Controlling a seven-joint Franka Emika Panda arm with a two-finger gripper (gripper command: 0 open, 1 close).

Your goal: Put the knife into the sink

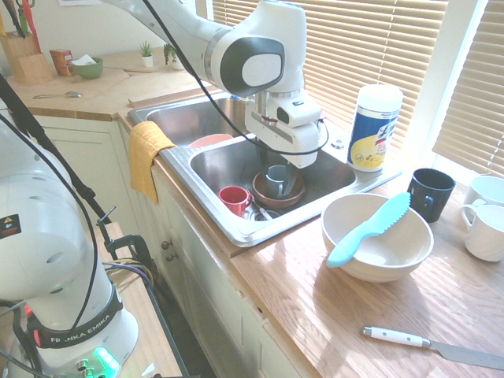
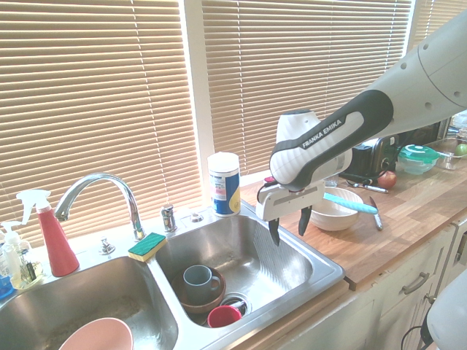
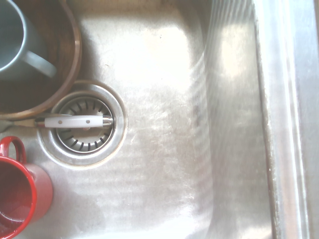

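White glossy arm [image 2: 408,95], rounded shells, dark grey bands at joints. "FRANKA EMIKA" in white on dark band just above claw [image 2: 289,227]; same lettering on black ring at base [image 1: 75,335]. Green light below that ring. Claw body boxy, white, small red spot on side. Fingers [image 2: 275,232] black, thin, tapering. Black cables draped along arm down to claw body.

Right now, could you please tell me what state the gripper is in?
Gripper: open, holding nothing, above the sink.
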